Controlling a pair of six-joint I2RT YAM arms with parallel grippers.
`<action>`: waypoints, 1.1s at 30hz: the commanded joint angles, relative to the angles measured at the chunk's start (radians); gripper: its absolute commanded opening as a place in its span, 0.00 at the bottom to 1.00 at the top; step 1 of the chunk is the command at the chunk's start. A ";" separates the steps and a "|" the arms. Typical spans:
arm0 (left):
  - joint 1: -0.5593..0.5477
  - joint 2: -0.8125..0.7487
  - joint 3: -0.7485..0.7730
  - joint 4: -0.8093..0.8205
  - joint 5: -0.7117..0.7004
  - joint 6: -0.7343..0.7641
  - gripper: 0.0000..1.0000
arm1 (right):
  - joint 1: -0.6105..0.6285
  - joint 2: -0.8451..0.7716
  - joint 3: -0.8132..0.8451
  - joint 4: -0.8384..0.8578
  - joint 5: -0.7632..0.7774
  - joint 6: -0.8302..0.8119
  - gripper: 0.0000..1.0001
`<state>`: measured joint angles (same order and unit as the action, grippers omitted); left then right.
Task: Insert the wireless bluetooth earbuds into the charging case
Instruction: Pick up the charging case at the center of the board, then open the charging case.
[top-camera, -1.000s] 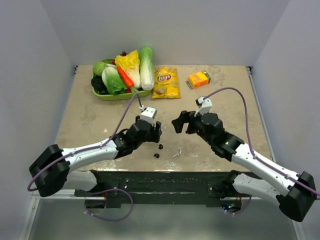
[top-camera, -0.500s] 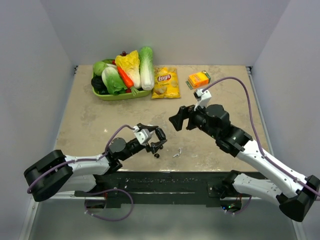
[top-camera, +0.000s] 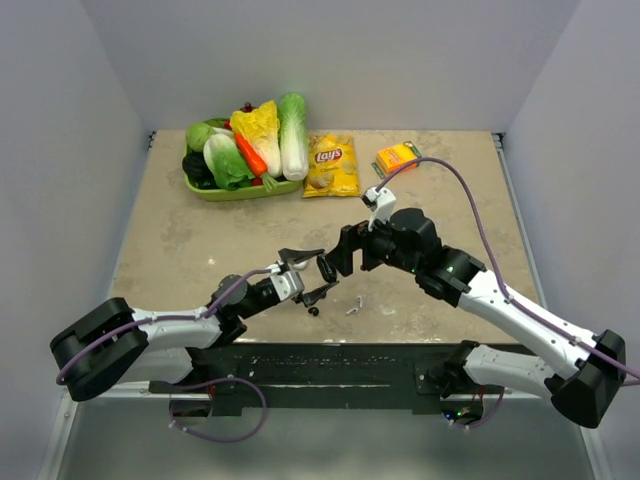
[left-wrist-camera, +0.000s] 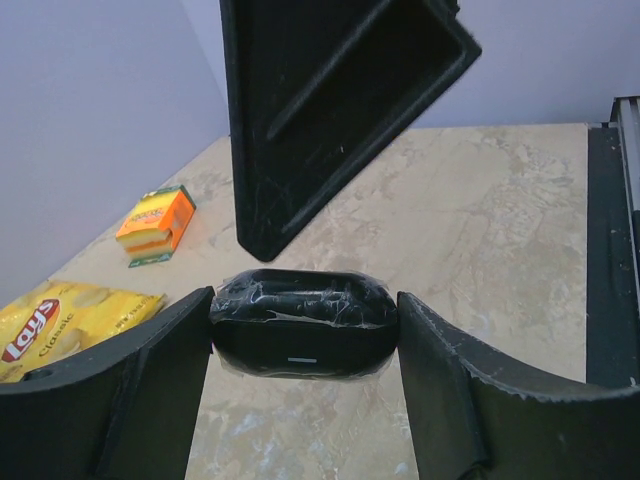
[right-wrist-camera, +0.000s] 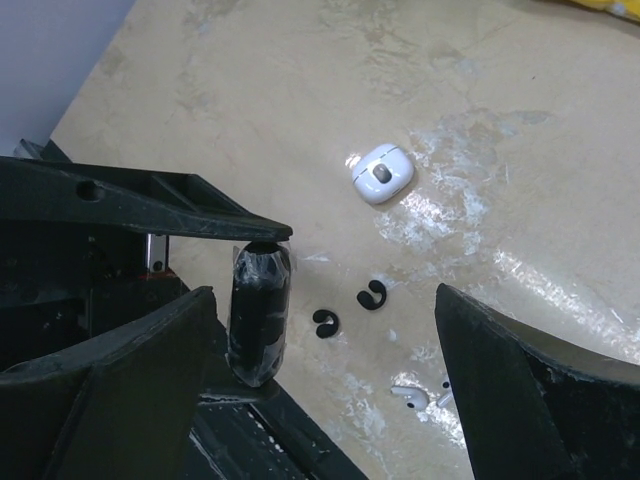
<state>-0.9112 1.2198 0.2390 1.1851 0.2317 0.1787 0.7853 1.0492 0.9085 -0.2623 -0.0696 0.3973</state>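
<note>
My left gripper (top-camera: 316, 274) is shut on the black charging case (left-wrist-camera: 303, 322), which is wrapped in clear film and held off the table between both fingers (left-wrist-camera: 150, 380). The case (right-wrist-camera: 260, 310) also shows in the right wrist view, upright just inside my right gripper's left finger. My right gripper (top-camera: 343, 252) is open and empty, close above and beside the case; one of its fingers (left-wrist-camera: 320, 110) fills the top of the left wrist view. Two small black curved earbuds (right-wrist-camera: 326, 324) (right-wrist-camera: 372, 295) lie on the table below. One earbud (top-camera: 314, 311) shows from above.
A white earbud case (right-wrist-camera: 383, 173) and white earbuds (right-wrist-camera: 408, 397) lie on the table near the black ones. A green tray of vegetables (top-camera: 240, 190), a Lay's bag (top-camera: 332, 165) and an orange box (top-camera: 397, 158) sit at the back. The black base rail (left-wrist-camera: 612, 250) runs along the near edge.
My left arm has risen and stretched forward, with the case now raised between its fingers. My right gripper has moved left, close to the case.
</note>
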 joint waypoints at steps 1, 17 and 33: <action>-0.005 0.004 0.048 0.045 0.003 0.039 0.00 | 0.022 0.052 0.023 0.028 -0.041 -0.023 0.93; -0.015 -0.002 0.046 0.022 -0.002 0.036 0.00 | 0.035 0.048 -0.016 0.035 0.047 -0.006 0.88; -0.025 -0.029 0.039 0.016 -0.017 0.039 0.00 | 0.035 0.006 -0.036 -0.003 0.108 0.005 0.86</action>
<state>-0.9264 1.2201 0.2600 1.1378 0.2195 0.2016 0.8200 1.0767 0.8818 -0.2592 -0.0059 0.3985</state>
